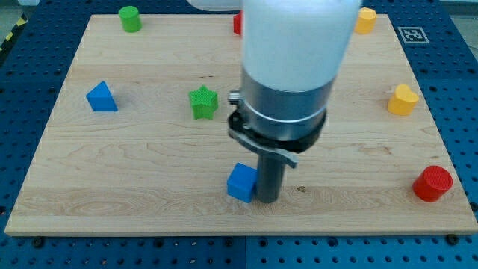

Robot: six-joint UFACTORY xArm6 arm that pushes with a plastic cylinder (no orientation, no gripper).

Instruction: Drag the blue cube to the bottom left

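Because my tip (268, 199) sits just to the right of the blue cube (241, 182), touching it or very nearly so, the push toward the left is already lined up. The cube lies near the front edge of the tabletop (149, 187), a little right of its middle, with a long run of bare wood between it and the near-left corner. I carry no hand (only the rod), so there is nothing spread or pinched to report. To do this well, I judge the tip should press on the middle of the cube's right face and drive leftward with a slight lean toward the near edge; an off-centre contact would likely spin the cube off the tip. The blue triangular block (101, 97) and the green star (203, 101) sit farther back, clear of that path.
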